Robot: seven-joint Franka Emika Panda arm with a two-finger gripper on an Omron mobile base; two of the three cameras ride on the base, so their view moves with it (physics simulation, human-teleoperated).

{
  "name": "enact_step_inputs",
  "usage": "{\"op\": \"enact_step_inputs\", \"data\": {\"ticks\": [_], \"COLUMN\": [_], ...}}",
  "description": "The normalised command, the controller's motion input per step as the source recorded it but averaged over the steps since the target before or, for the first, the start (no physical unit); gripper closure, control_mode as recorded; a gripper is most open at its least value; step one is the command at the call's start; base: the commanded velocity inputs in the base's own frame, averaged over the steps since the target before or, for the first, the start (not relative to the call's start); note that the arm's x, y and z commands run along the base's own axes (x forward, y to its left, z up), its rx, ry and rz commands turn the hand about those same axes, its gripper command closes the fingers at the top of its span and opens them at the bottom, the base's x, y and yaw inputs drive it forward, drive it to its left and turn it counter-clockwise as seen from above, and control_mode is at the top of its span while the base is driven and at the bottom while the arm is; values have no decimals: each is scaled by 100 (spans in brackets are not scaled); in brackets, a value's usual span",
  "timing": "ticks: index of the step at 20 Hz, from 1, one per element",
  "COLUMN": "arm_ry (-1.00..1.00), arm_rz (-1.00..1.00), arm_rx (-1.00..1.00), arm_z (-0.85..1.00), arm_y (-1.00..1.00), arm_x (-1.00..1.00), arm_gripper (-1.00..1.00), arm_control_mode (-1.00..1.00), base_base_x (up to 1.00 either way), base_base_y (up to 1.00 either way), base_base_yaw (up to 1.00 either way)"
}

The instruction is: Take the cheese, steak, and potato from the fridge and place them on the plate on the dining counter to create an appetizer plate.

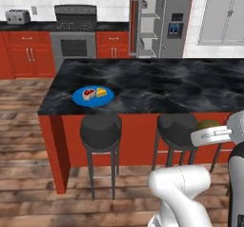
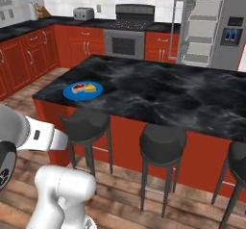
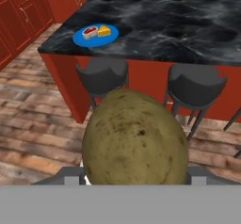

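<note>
Holding potato (image 3: 134,140) in end effector (image 3: 134,173) | no legible writing

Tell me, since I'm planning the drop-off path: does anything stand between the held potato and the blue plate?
The potato sits in the end effector, off the dining counter. Two stools stand below the counter edge. Nothing visible blocks the way above the top. The plate keeps bare blue beside the steak and cheese.

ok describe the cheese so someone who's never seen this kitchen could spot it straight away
Find the long black marble dining counter with dark stools along its front, then the blue plate near its left end. The cheese is the small yellow-orange wedge on the plate's right half, beside the red steak, the plate's other item.
</note>
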Motion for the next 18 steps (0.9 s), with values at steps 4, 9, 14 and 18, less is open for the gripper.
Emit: {"op": "enact_step_inputs", "data": {"ticks": [4, 9, 14, 18], "arm_ry": [0, 0, 0, 0], "arm_rz": [0, 0, 0, 0], "arm_rx": [0, 0, 0, 0], "arm_z": [0, 0, 0, 0], "arm_y": [0, 0, 0, 0], "arm_x": [0, 0, 0, 0], "arm_gripper": [100, 100, 100, 100], "arm_control_mode": [100, 100, 100, 100], "base_base_x": [10, 17, 39, 48], "base_base_y": [100, 59, -29, -53], "base_base_yaw": [-19, -15, -3, 0]}}
